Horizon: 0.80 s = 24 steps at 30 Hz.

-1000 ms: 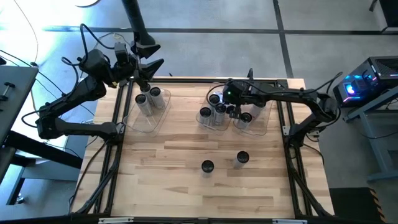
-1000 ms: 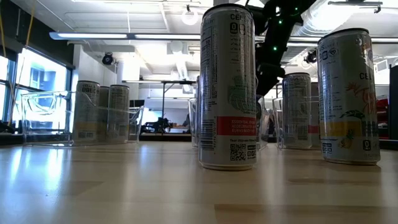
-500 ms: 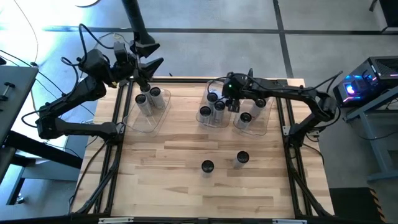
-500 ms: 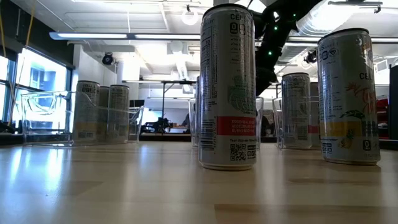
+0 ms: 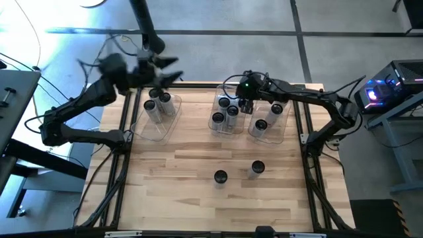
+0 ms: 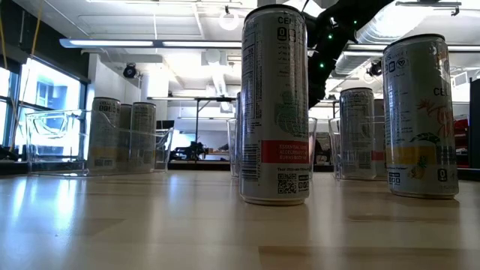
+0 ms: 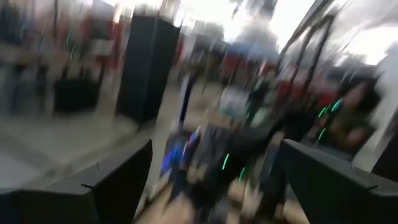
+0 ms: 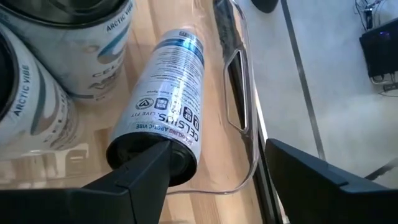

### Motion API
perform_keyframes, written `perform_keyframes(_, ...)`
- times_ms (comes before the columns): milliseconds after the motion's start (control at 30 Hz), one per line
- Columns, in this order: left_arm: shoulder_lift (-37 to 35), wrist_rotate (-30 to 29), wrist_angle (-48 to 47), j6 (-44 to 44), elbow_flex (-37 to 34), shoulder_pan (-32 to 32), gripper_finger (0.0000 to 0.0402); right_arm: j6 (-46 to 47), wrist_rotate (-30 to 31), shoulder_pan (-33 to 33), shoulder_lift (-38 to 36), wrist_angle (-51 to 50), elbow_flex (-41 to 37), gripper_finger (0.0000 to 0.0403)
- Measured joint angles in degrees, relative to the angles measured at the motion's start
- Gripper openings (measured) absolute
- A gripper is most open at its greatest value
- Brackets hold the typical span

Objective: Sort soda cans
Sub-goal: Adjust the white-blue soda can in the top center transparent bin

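Soda cans (image 6: 274, 105) glossy printed metal; bins (image 5: 153, 127) clear smooth plastic; table (image 5: 198, 192) matt pale wood.

1. Front half of the table (image 5: 198, 198) lies open – only two loose cans stand there, one (image 5: 220, 176) left of the other (image 5: 257, 168), with a gap between them.
2. Back row is crowded: left bin (image 5: 156, 118), middle bin (image 5: 226, 114) and right bin (image 5: 268, 125), all holding cans.
3. A wide bare lane runs between left and middle bins; middle and right bins sit just beside each other, little room there.
4. Right gripper (image 5: 246, 106) hangs over the middle bin's back edge – its arm (image 5: 304, 100) spans the right bin from above.
5. Left gripper (image 5: 158, 69) is up beyond the back left corner, over the left bin's far end.
6. In the right wrist view a can (image 8: 160, 134) sits close by the bin wall (image 8: 239, 99), tight clearance.
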Motion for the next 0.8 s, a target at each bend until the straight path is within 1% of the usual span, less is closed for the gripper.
perform_keyframes(100, 2.94, -5.15, -7.26, -0.59, -0.04, -1.13, 0.0346, -0.91, -0.52, -0.09, 0.00, 0.51, 0.00, 0.0251)
perform_keyframes(200, 6.15, -8.91, -9.19, -2.01, -0.07, -1.28, 0.0346, -2.23, -0.56, -0.09, 0.00, 1.50, 0.00, 0.0251)
perform_keyframes(367, 12.34, -9.33, -8.42, -5.16, -0.04, -0.69, 0.0346, -2.29, -0.56, -0.06, 0.00, 2.73, 0.00, 0.0251)
perform_keyframes(467, 16.72, -7.29, -9.63, -6.07, -0.04, -0.22, 0.0346, -2.29, -0.56, -0.06, 0.00, 2.88, 0.00, 0.0251)
perform_keyframes(567, 21.45, -3.84, -9.16, -6.17, -0.04, -0.09, 0.0346, -2.29, -0.54, -0.06, 0.00, 3.02, 0.00, 0.0251)
perform_keyframes(667, 25.33, -3.20, -8.65, -8.12, -0.04, 0.36, 0.0346, -2.30, -0.56, -0.06, 0.00, 3.25, 0.00, 0.0251)
perform_keyframes(700, 26.38, -3.96, -9.26, -9.92, -0.04, 0.69, 0.0346, -2.29, -0.56, -0.06, 0.00, 3.26, 0.00, 0.0251)
perform_keyframes(800, 28.70, -11.07, -12.85, -14.34, -0.04, 2.10, 0.0344, -2.29, -0.58, -0.06, 0.00, 3.27, 0.00, 0.0251)
